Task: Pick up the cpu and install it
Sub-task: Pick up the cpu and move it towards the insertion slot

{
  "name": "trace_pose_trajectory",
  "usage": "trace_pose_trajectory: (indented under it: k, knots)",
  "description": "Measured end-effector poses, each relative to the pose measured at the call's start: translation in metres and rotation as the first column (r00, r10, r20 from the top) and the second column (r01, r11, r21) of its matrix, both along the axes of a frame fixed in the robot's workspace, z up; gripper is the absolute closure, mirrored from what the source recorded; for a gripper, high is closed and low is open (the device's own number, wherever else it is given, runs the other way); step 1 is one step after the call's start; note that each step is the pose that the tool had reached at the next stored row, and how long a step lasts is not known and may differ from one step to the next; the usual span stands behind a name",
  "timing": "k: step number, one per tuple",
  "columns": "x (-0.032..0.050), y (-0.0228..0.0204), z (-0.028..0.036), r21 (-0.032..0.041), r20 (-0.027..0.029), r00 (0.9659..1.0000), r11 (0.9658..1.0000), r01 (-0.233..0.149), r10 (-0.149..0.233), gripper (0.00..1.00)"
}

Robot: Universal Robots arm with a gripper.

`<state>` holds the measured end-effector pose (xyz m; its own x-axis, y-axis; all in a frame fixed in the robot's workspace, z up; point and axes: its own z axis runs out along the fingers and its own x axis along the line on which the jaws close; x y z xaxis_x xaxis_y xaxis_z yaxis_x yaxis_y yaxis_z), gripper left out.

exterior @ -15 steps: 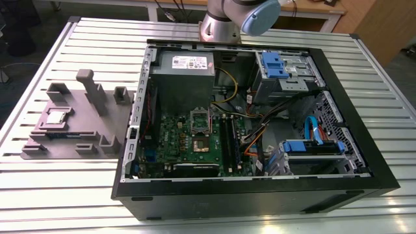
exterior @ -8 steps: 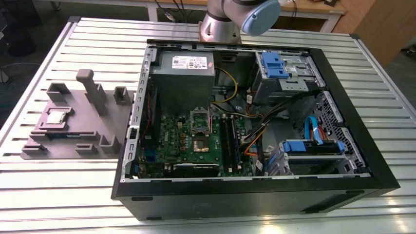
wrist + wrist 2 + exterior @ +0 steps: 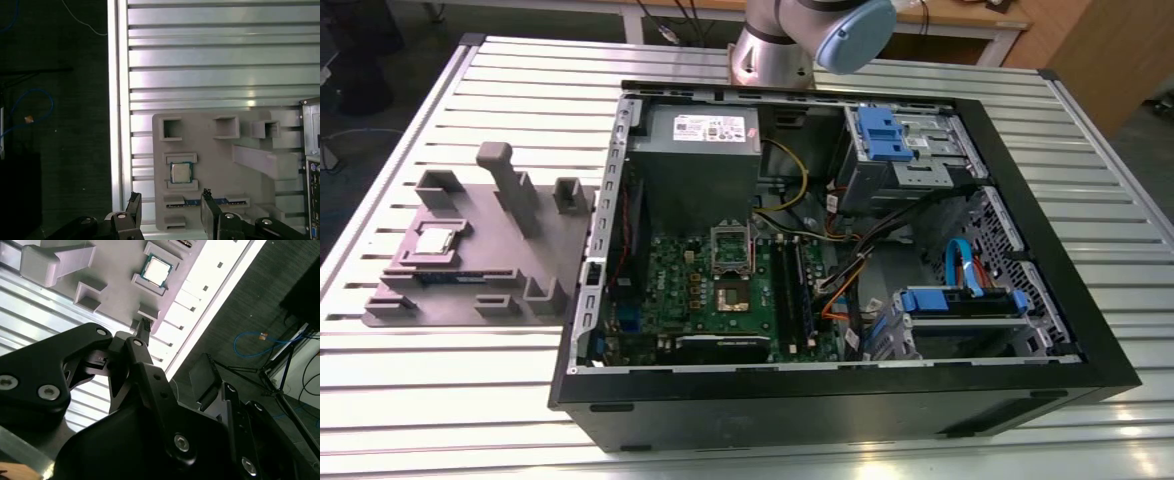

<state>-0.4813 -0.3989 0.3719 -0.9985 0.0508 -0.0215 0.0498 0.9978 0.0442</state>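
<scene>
The cpu (image 3: 438,240) is a small silver square lying flat in a recess of the grey fixture plate (image 3: 467,290), at the exterior view's left beside the open computer case (image 3: 854,400). Both wrist views look down on the cpu (image 3: 181,172) (image 3: 156,271) from well above. My gripper (image 3: 170,199) hangs open over the plate's edge, with one black fingertip (image 3: 134,199) on each side and nothing between them. Both fingers show in the second wrist view. On the motherboard, the socket (image 3: 731,293) lies uncovered with its silver frame (image 3: 731,243) hinged back.
The arm's base (image 3: 787,45) stands behind the case. Inside the case are a grey box with a white label (image 3: 700,130), blue drive cages (image 3: 894,135) and loose cables (image 3: 854,270). Raised grey posts (image 3: 507,185) stand on the fixture plate. The slatted table's edge (image 3: 116,100) borders dark floor.
</scene>
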Motion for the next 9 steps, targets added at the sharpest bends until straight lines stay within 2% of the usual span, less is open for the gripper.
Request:
trace_pose_trajectory:
  k: [2,6,9]
  knots:
    - [0.0001,-0.0001,-0.0006,-0.0001,-0.0002,1.0,1.0,-0.006,0.006,0.41]
    - [0.0001,-0.0004,-0.0036,0.0,0.0001,0.9991,0.9991,-0.042,0.042,0.41]
    - [0.0004,-0.0004,-0.0068,0.0,-0.0002,0.9991,0.9991,-0.043,0.043,0.41]
